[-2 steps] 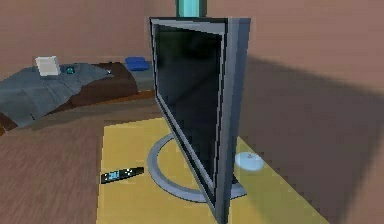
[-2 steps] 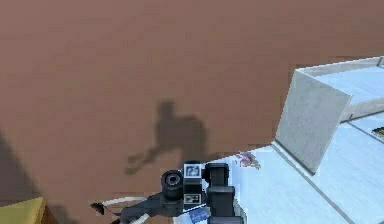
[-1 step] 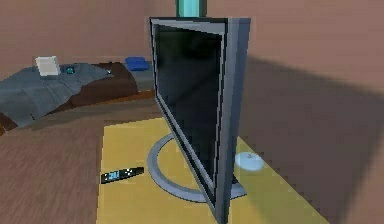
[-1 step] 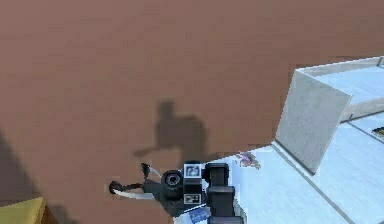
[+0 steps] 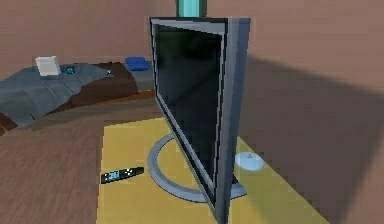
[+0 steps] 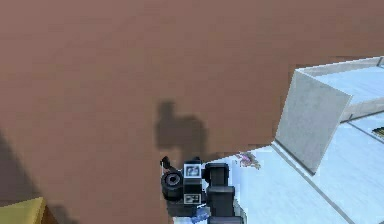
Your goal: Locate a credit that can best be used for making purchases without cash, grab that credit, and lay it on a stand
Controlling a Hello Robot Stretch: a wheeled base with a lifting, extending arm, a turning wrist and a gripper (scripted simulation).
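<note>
Ahead of you, a flat television stands on a yellow stand, its dark screen turned toward the forward view's left. A dark remote lies on the stand left of the television's curved grey foot, with its long axis running roughly across the picture. A small white round thing sits to the right of the foot.

Beyond the stand, a low bed under a grey cover carries three things. A white boxy thing has a small teal slip just beside it, and a blue thing lies well apart from both.

The arm side view gives you what the forward view cannot: the gripper, low in the picture against a brown wall. You cannot tell whether its fingers are spread or pressed together, nor whether it holds anything. To the gripper's right lies a pale surface with a white slab rising tilted from it. A small pinkish scrap sits at that surface's near edge.

The teal slip and the pinkish scrap are too small for you to tell whether either is what you are after. You also cannot tell which way either one's long axis points.
</note>
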